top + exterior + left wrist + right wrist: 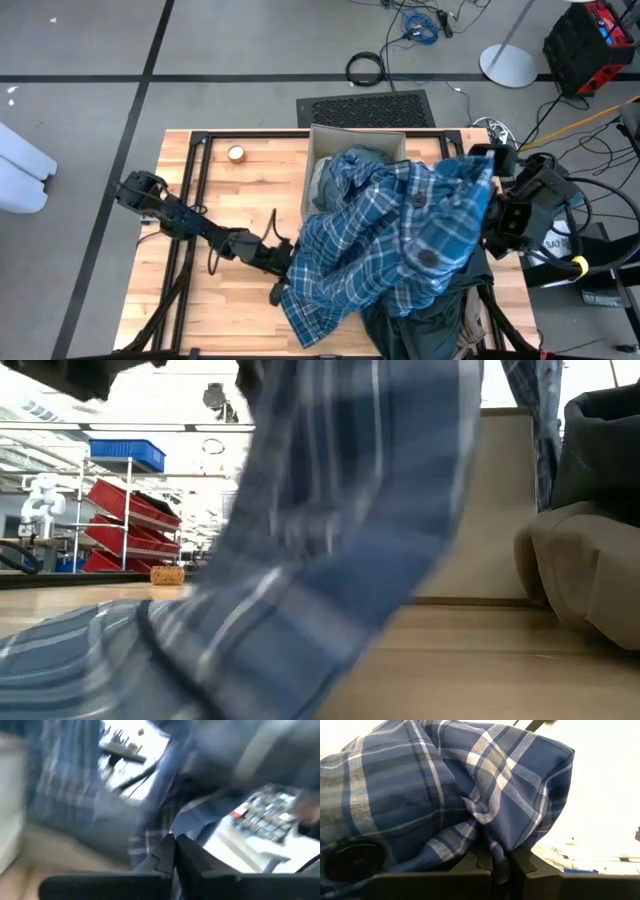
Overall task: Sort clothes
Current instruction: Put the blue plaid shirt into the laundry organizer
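Observation:
A blue-and-white plaid shirt is stretched between my two grippers, over the table's middle and right. My left gripper is shut on its near-left part, with the fingers partly under the cloth. My right gripper is shut on its right part. In the low view the shirt hangs down from above and its lower end lies on the table. A dark grey-green garment lies under the shirt at the near right. In the low view it rests on a khaki one. My left gripper pinches a fold of the plaid shirt between its two shut fingers. Which part of the shirt this is, I cannot tell. The cloth rises away from the fingers. My right gripper pinches a gathered fold of the plaid shirt between its two shut fingers, several layers bunched together. The fingers come from the table's right side. The cloth bulges up and spreads away from the fingers, held above the table.
A beige square fabric box stands at the far middle, partly covered by the shirt; it also shows in the low view. A small tape roll lies at the far left. Bare wood shows at the near left.

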`<state>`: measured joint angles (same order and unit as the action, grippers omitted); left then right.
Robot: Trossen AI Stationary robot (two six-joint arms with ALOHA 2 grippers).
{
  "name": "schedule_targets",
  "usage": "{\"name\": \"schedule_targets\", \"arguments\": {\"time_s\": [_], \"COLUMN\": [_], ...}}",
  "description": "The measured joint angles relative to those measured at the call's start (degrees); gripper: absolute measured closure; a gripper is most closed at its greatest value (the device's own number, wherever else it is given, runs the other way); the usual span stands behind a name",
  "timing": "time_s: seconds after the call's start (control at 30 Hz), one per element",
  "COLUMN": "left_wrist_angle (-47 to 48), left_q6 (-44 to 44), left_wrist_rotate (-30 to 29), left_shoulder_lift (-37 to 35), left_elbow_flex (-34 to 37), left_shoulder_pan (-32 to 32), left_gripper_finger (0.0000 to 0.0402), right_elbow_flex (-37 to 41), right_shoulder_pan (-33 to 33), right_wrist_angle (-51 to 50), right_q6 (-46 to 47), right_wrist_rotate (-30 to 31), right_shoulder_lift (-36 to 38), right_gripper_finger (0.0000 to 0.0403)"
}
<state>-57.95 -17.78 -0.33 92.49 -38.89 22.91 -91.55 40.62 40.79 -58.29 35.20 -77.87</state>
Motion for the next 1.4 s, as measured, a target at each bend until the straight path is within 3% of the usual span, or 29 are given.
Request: {"name": "schedule_targets", "arguments": {"time_s": [0.23,0.37,0.5,0.73,0.97,1.2,1.4], "left_wrist_angle": [-2.0,-0.2,7.6,27.4,45.7,40.8,36.8], "left_q6": [0.1,1.0,1.8,8.1,9.1,-0.7,-5.9], "left_wrist_rotate": [5.4,9.0,12.4,13.7,15.1,26.4,33.1], "left_shoulder_lift": [-2.4,-7.3,-15.3,-23.8,-18.6,-8.1,-0.5], "left_elbow_flex": [-6.1,-9.9,-14.6,-29.5,-46.2,-52.2,-52.7], "left_shoulder_pan": [-2.3,-5.3,-9.7,-18.5,-30.1,-42.2,-48.5], "left_gripper_finger": [0.0397,0.0399,0.04,0.04,0.0401,0.0401,0.0401], "right_elbow_flex": [0.0,0.0,-1.6,-9.8,-18.2,-24.7,-28.0], "right_shoulder_pan": [-0.1,-0.6,-2.0,-7.2,-19.2,-35.5,-47.7], "right_wrist_angle": [7.1,12.9,14.6,8.6,2.2,-1.6,-7.0], "right_q6": [0.0,-0.1,1.9,6.5,14.7,31.0,44.8], "right_wrist_rotate": [-7.1,-14.4,-21.4,-24.6,-24.9,-26.6,-26.8], "right_shoulder_lift": [0.0,0.2,0.4,0.2,0.0,-2.6,-5.9], "right_gripper_finger": [0.0397,0.0397,0.0397,0.0397,0.0397,0.0397,0.0397]}}
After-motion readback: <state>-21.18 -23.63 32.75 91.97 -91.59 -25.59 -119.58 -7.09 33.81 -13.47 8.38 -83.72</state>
